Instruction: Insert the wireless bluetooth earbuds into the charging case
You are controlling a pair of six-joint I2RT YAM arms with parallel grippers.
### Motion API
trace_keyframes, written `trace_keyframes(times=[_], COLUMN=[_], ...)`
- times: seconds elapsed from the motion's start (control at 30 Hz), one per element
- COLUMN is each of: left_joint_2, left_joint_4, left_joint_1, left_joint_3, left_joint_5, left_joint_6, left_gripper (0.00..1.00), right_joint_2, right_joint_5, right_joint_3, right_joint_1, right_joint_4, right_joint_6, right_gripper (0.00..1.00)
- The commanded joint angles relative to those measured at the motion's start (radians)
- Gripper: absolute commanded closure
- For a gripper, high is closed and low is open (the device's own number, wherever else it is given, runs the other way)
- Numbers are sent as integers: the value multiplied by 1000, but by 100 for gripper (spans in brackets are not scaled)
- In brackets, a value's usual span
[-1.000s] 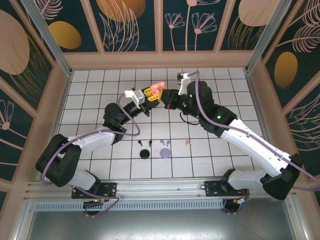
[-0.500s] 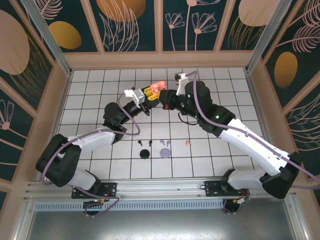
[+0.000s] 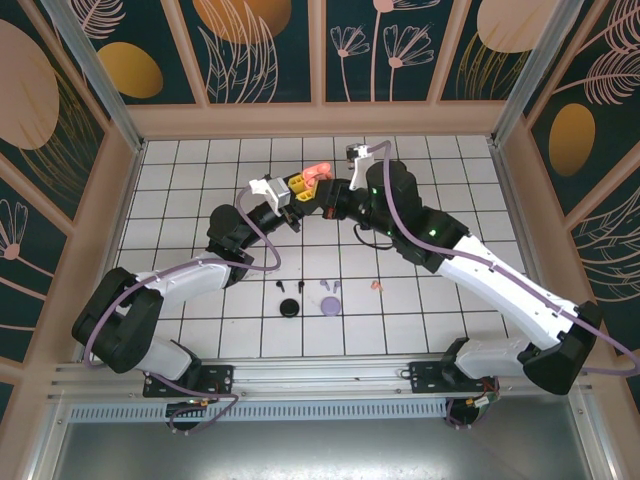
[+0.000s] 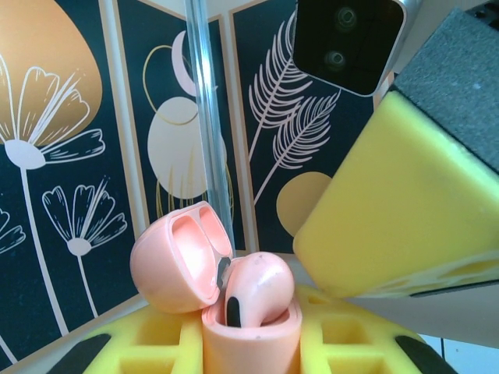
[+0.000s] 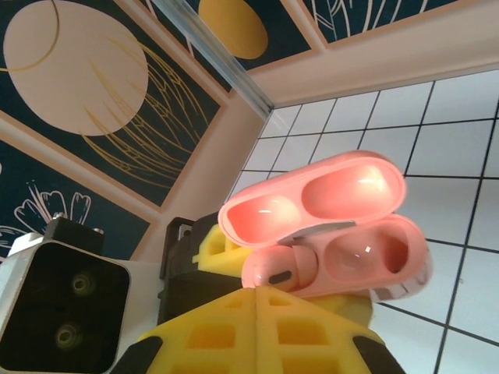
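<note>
Earbuds, pink pair: one pink earbud (image 4: 261, 284) is in the charging case, head up. It is not fully down, and its rounded top pokes above the rim. The second pink earbud (image 3: 374, 287) lies on the table, well apart from the case.
Charging case: the pink charging case (image 3: 316, 172) is held up off the white tiled table (image 3: 180, 200), over the far middle tiles. Its lid (image 4: 175, 261) is swung wide open.
Case contents: one well is taken by that earbud. The other well (image 5: 366, 257), right beside it, is bare and glossy inside.
Left gripper: the left gripper (image 3: 297, 184) is clamped on the base of the case, with a yellow pad on either side of it.
Right gripper: the right gripper (image 5: 257, 292) has its yellow fingers pressed together, tips right at the earbud in the case. They don't pinch it; at most they touch it.
Black earbuds: the black earbuds (image 3: 281, 287) lie on the near middle tiles. A black disc (image 3: 290, 307) sits just in front of them.
Lilac earbuds: the lilac earbuds (image 3: 323, 286) lie just right of the black pair. A lilac disc (image 3: 329, 305) sits close in front of them.
</note>
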Motion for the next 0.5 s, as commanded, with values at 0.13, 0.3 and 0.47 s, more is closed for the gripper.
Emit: trace_keyframes(times=[0.13, 0.3, 0.47], left_joint_2=[-6, -18, -46], left_joint_4=[79, 114, 107], left_joint_1=[-8, -8, -7], left_joint_3=[-27, -68, -97], left_joint_5=[-22, -46, -68], left_joint_6=[-3, -11, -1], left_gripper=[100, 100, 100], right_joint_2=[-160, -236, -253], right_joint_5=[152, 209, 208], right_joint_3=[-4, -124, -293], right_joint_1=[-6, -71, -139], right_joint_4=[-96, -191, -243], right_joint_6=[4, 54, 121], right_gripper=[100, 85, 55])
